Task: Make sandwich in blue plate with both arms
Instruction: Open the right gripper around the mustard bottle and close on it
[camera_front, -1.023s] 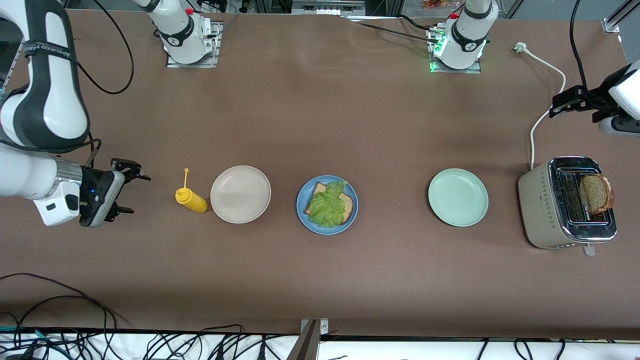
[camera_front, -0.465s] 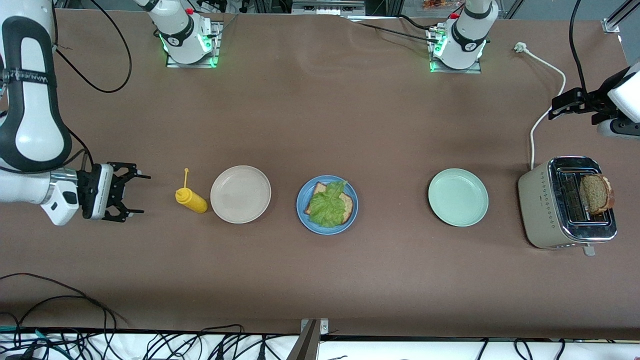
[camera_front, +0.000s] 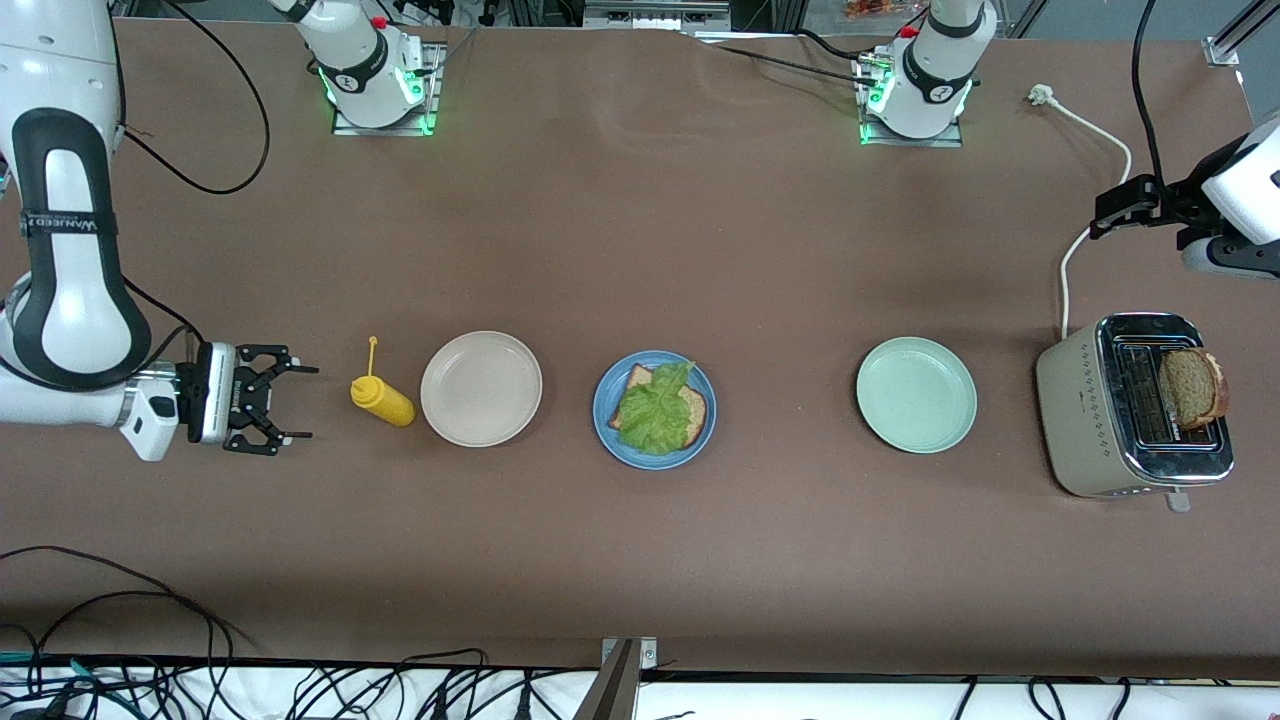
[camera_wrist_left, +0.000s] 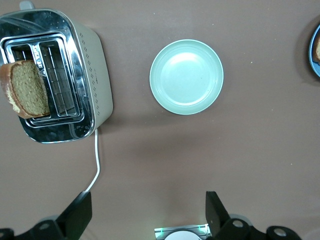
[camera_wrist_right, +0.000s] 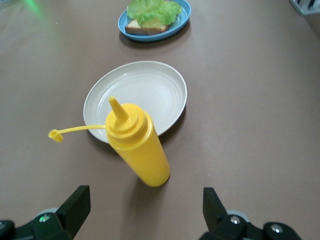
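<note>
The round medium-blue plate (camera_front: 654, 409) at the frame's centre on the brown counter (camera_front: 640, 560) holds one brown bread slice under ruffled green lettuce (camera_front: 656, 405). The top slice (camera_front: 1192, 386) sits in the beige toaster (camera_front: 1130, 405), lower right. The right gripper (camera_front: 292, 403), released, faces the yellow squeeze bottle (camera_front: 383, 398); the left gripper (camera_wrist_left: 147, 207), released, hangs over the counter beside the toaster.

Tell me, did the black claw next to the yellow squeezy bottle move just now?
Yes. The right gripper, open, has turned level and edged closer to the yellow squeeze bottle, which stayed beside the beige-white plate.
</note>
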